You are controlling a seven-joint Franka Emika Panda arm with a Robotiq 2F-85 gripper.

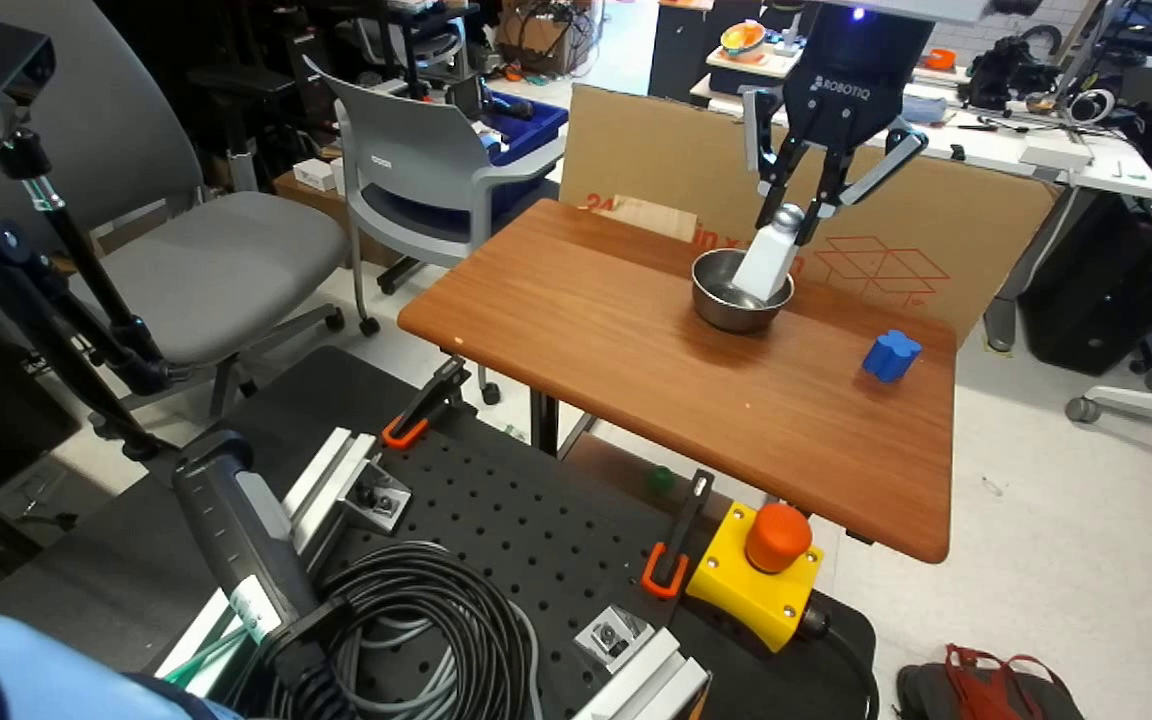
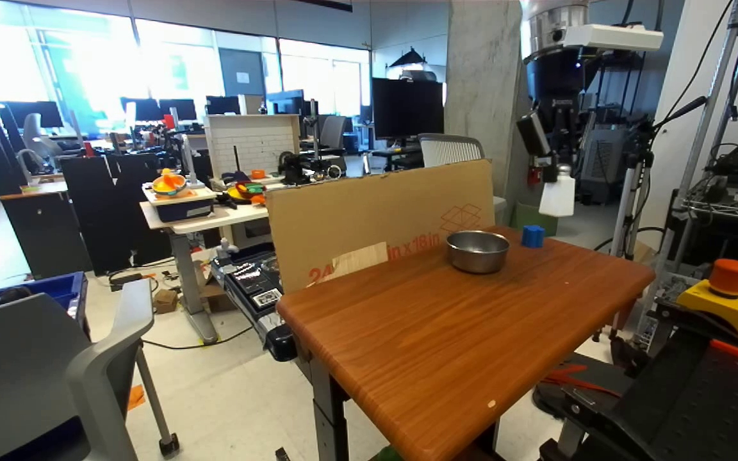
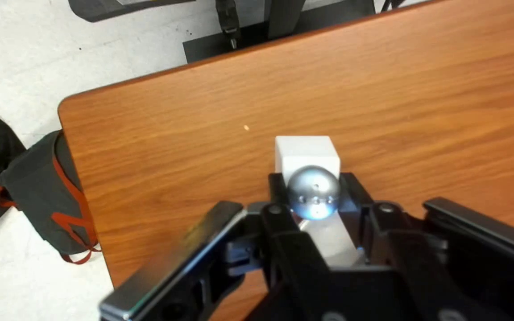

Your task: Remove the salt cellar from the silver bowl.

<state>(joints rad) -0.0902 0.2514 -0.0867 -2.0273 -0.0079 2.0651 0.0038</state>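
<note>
The white salt cellar with a round silver cap is tilted and held off the table in both exterior views (image 1: 764, 265) (image 2: 557, 197). My gripper (image 1: 783, 222) is shut on its upper part just under the cap. In the wrist view my gripper's fingers (image 3: 312, 189) press both sides of the salt cellar (image 3: 307, 154). The silver bowl (image 1: 736, 316) stands upright on the table. In an exterior view the salt cellar overlaps the bowl; in an exterior view it hangs higher than the bowl (image 2: 478, 259) and apart from it, to its right. The wrist view does not clearly show the bowl.
A small blue lobed block (image 1: 891, 357) stands on the wooden table (image 1: 576, 290) near the bowl. A cardboard sheet (image 2: 382, 198) stands upright along the table's edge. A yellow box with a red button (image 1: 756, 570) sits on the black perforated plate beside the table.
</note>
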